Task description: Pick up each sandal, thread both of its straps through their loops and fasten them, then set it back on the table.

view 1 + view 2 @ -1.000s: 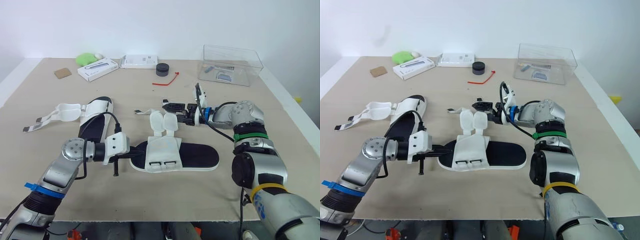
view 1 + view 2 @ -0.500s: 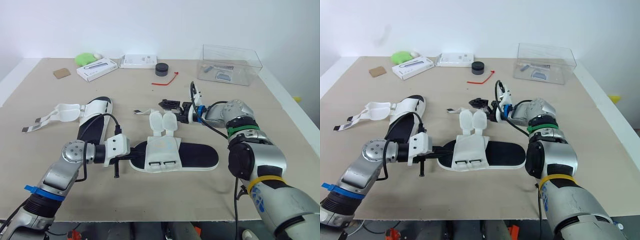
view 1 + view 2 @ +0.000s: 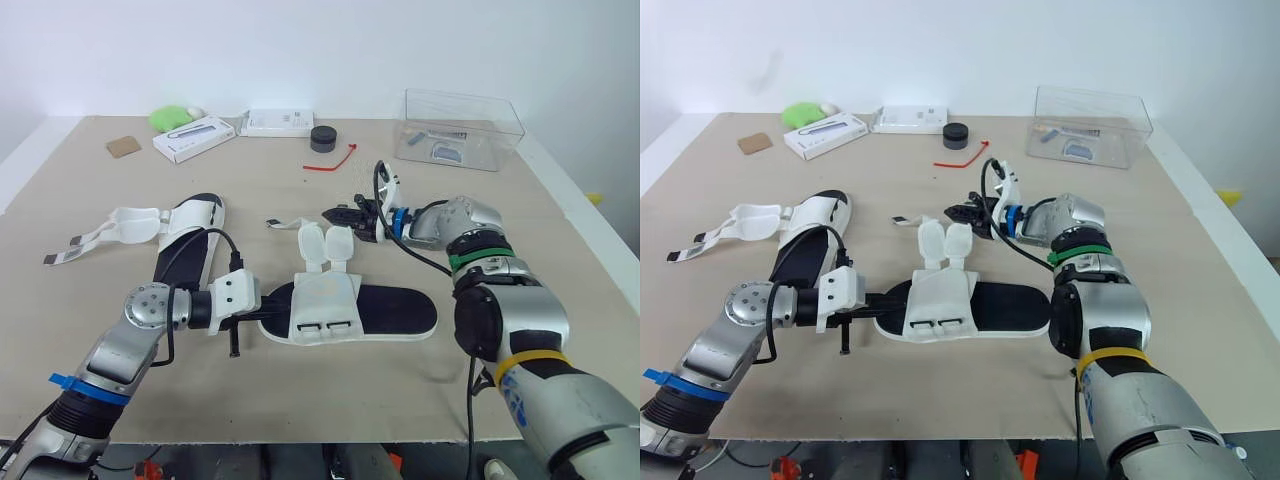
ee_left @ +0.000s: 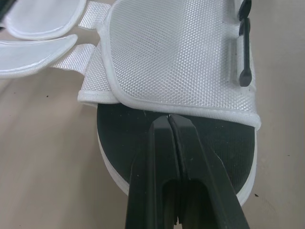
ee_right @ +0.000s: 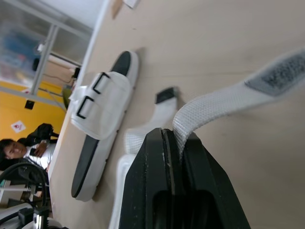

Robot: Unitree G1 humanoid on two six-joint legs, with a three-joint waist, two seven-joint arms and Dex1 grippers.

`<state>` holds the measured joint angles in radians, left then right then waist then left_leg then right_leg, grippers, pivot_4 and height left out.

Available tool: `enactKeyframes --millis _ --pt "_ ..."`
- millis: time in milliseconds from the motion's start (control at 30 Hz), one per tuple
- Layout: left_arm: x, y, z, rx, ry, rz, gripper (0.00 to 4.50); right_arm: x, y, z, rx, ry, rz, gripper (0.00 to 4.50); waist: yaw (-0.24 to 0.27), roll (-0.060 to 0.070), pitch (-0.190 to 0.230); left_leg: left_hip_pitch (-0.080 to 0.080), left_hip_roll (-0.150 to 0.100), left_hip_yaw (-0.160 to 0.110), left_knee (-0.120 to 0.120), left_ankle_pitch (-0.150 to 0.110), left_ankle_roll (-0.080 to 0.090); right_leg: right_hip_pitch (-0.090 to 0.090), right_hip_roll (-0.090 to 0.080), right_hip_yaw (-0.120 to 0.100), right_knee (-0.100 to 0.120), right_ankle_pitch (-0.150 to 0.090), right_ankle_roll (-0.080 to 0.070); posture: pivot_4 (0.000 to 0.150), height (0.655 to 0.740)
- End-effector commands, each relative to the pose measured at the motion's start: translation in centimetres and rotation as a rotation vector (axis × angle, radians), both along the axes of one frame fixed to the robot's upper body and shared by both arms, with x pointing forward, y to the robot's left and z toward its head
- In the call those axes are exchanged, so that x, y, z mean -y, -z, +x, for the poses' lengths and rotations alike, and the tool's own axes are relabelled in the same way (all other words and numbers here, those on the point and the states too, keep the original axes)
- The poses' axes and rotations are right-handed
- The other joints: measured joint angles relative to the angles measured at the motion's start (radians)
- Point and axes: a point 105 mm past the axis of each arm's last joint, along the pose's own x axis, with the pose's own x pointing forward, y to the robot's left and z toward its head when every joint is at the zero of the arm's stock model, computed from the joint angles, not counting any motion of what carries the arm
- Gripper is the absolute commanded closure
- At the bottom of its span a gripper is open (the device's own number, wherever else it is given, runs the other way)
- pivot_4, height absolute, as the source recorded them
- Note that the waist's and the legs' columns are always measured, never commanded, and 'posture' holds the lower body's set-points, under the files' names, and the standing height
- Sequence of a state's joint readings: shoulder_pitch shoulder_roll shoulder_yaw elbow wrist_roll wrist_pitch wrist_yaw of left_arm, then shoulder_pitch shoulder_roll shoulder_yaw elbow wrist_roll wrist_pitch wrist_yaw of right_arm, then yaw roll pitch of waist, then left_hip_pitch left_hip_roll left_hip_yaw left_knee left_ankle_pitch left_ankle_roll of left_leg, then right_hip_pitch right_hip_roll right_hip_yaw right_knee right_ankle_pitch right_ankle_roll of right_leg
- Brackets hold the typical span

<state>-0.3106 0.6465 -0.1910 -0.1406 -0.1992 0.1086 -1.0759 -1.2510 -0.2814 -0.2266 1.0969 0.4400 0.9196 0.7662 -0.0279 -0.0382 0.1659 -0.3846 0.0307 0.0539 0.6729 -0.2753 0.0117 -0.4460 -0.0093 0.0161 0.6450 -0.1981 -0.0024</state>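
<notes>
Pinching a strap point(image 5: 219, 99) of the middle sandal point(image 3: 350, 310), the right gripper point(image 3: 345, 213) held it raised. The left gripper point(image 4: 169, 119), clenched empty, touched that sandal's sole. No strap looked threaded; the left sandal point(image 3: 190, 235) lay unfastened.

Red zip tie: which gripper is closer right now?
Right. The right gripper, shut on a strap, sits just robot-side of the red zip tie; the left gripper is much farther back, at the near sandal's left end.
</notes>
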Motion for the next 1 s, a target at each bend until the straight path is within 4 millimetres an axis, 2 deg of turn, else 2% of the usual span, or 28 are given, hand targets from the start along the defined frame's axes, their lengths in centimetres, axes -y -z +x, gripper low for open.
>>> enactKeyframes --millis 33,100,133,267,367,500,600,667,833,1000 --pt "0.3 -0.6 -0.4 0.025 0.018 -0.010 4.50 -0.4 -3.1 0.1 0.284 -0.060 -0.035 4.48 0.000 0.000 0.000 0.000 0.000 0.000 0.000 0.000 0.000 0.000 0.000 0.000 0.000 0.000 0.000 0.150 0.7400" --pt "0.4 -0.5 -0.4 0.024 0.017 -0.011 4.50 -0.7 -3.7 -0.3 0.421 -0.100 -0.083 4.48 0.000 0.000 0.000 0.000 0.000 0.000 0.000 0.000 0.000 0.000 0.000 0.000 0.000 0.000 0.000 0.150 0.7400" --pt "0.4 -0.5 -0.4 0.023 0.017 -0.014 4.50 -0.8 -4.0 -1.2 0.604 -0.152 -0.154 4.48 0.000 0.000 0.000 0.000 0.000 0.000 0.000 0.000 0.000 0.000 0.000 0.000 0.000 0.000 0.000 0.150 0.7400" --pt "0.6 -0.5 -0.5 0.017 0.018 -0.019 4.50 -2.3 -4.0 -6.6 1.131 -0.374 -0.303 4.48 0.003 0.000 0.000 -0.001 0.000 -0.002 0.000 -0.001 -0.001 -0.001 -0.001 -0.002 0.000 -0.001 0.001 0.150 0.7400" --pt "0.5 -0.4 -0.4 0.014 0.016 -0.017 4.50 -2.5 -2.9 -9.5 1.406 -0.481 -0.382 4.48 0.004 0.000 0.000 -0.002 0.000 -0.001 0.000 -0.001 -0.002 -0.002 -0.001 -0.002 0.000 -0.001 0.001 0.150 0.7400" --pt "0.5 -0.3 -0.2 0.009 0.016 -0.015 4.50 -2.1 0.4 -12.7 1.785 -0.725 -0.562 4.48 0.004 0.000 0.000 0.000 -0.001 0.000 0.001 -0.001 -0.002 -0.001 -0.002 -0.001 0.001 -0.001 0.002 0.150 0.7400" --pt "0.7 -0.4 -0.1 0.008 0.022 -0.016 4.50 -1.1 3.2 -13.8 2.061 -0.965 -0.705 4.48 0.004 0.000 0.000 0.004 -0.002 0.000 0.001 -0.001 -0.002 0.003 -0.002 -0.001 0.001 -0.001 0.002 0.150 0.7400" --pt "0.8 -0.4 -0.1 0.008 0.028 -0.015 4.50 -0.4 4.0 -13.9 2.183 -1.048 -0.745 4.48 0.004 0.000 0.000 0.009 -0.002 0.004 0.001 -0.001 -0.002 0.005 -0.001 0.001 0.001 -0.002 0.003 0.150 0.7400" --pt "1.0 -0.4 0.0 0.007 0.035 -0.016 4.50 0.4 4.0 -13.6 2.354 -1.122 -0.781 4.48 0.004 -0.001 0.000 0.013 -0.001 0.010 0.001 0.000 -0.002 0.006 0.000 0.005 0.002 -0.001 0.002 0.150 0.7400" --pt "1.0 -0.3 -0.1 0.002 0.038 -0.016 4.50 0.3 3.2 -13.0 2.399 -1.056 -0.810 4.48 0.005 -0.001 0.000 0.013 -0.001 0.010 0.000 0.000 -0.002 0.006 -0.001 0.008 0.002 -0.001 0.002 0.150 0.7400"
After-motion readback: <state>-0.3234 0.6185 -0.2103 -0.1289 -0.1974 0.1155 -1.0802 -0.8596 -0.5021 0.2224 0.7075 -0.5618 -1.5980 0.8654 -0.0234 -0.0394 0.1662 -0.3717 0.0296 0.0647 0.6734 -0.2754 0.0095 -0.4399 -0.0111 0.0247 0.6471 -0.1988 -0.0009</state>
